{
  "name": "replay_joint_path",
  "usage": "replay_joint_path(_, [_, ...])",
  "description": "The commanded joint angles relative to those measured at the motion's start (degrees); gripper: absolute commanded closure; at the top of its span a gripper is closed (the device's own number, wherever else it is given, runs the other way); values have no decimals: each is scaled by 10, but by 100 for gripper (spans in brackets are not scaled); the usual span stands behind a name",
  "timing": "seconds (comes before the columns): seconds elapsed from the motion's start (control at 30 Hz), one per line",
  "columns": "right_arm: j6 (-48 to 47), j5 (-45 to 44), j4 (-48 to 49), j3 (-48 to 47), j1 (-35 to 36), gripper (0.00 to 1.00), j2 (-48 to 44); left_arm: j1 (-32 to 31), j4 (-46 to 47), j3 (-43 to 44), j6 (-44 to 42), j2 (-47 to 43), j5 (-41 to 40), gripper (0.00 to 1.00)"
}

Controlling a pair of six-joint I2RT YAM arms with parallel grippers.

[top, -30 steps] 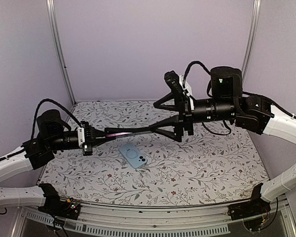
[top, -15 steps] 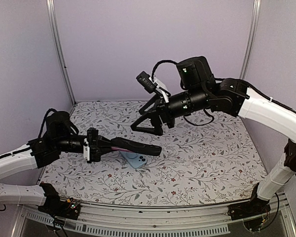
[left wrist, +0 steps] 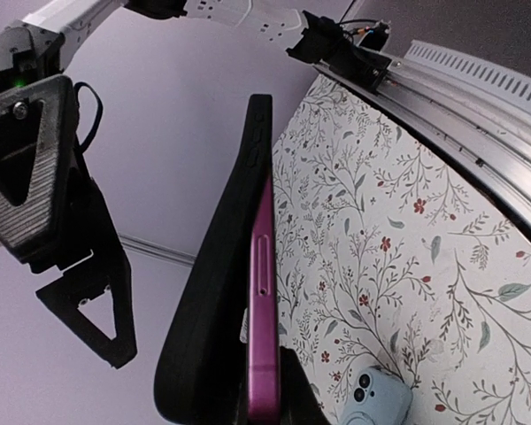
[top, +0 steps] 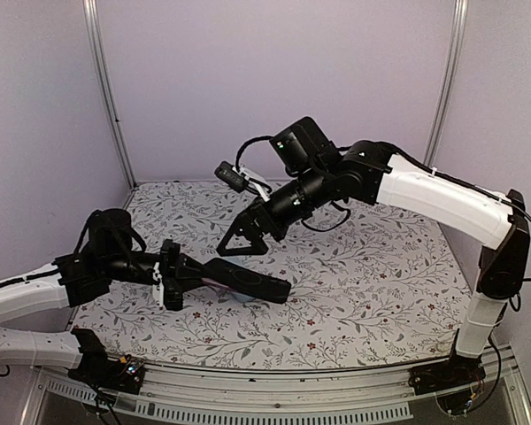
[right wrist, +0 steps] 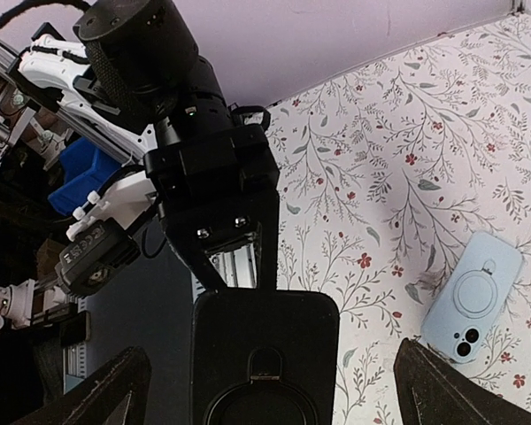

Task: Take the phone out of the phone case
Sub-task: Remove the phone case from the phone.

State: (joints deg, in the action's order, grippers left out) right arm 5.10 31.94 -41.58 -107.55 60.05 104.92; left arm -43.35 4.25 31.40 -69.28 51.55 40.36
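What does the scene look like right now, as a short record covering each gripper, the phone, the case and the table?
left gripper: shut on the magenta phone, held above the table
phone: magenta, partly out of the black case, one long edge showing
right gripper: open, empty, hanging above the case, not touching it
table: floral cover; light blue phone lying back up
task state: phone not yet out
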Motion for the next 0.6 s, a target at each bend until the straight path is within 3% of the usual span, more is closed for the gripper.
replay_joint_path(0.0, [1, 58, -30, -16, 6, 1, 20, -20, 28, -8, -32, -11, -12, 100])
replay_joint_path(0.2, [-38, 87, -54, -16, 16, 1, 40, -35, 33, -16, -54, -21, -32, 100])
replay_joint_path(0.57, [-69, 45, -57, -18, 41, 1, 73, -58, 37, -33, -79, -35, -44, 100])
